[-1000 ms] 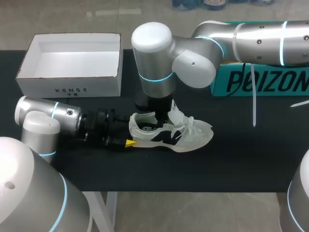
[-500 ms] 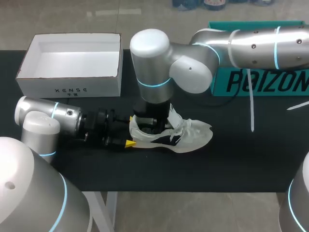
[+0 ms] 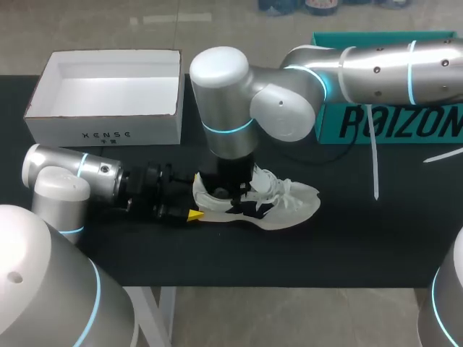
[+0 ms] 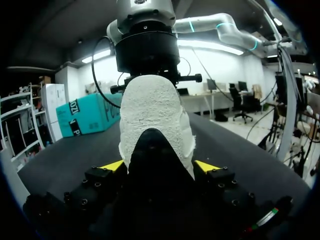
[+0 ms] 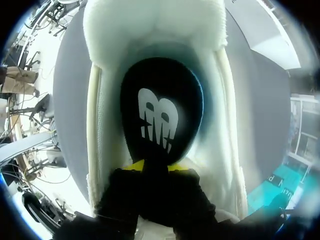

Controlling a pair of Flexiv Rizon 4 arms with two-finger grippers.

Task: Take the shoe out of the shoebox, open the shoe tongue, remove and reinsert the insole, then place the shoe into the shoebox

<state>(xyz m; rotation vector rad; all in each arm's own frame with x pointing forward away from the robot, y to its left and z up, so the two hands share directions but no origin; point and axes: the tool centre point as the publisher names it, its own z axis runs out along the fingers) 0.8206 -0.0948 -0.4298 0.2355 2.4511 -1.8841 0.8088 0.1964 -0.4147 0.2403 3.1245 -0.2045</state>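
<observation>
Shoe (image 3: pixel 286 202) is out of the white shoebox (image 3: pixel 108 97) and stands on the black desk (image 3: pixel 362 238) just in front of it. The dark insole (image 5: pixel 160 115) lies inside, so I judge the insole step is in hand and the return to the box is left. Left arm (image 3: pixel 72 170) lies low along the desk, jaws clenched on the heel from both sides; right arm (image 3: pixel 224 94) points straight down into the shoe's opening over the insole, and I cannot tell whether its jaws grasp anything.

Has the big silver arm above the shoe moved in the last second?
Yes. The right arm has come down toward the shoe and shifted slightly toward the white shoebox.
</observation>
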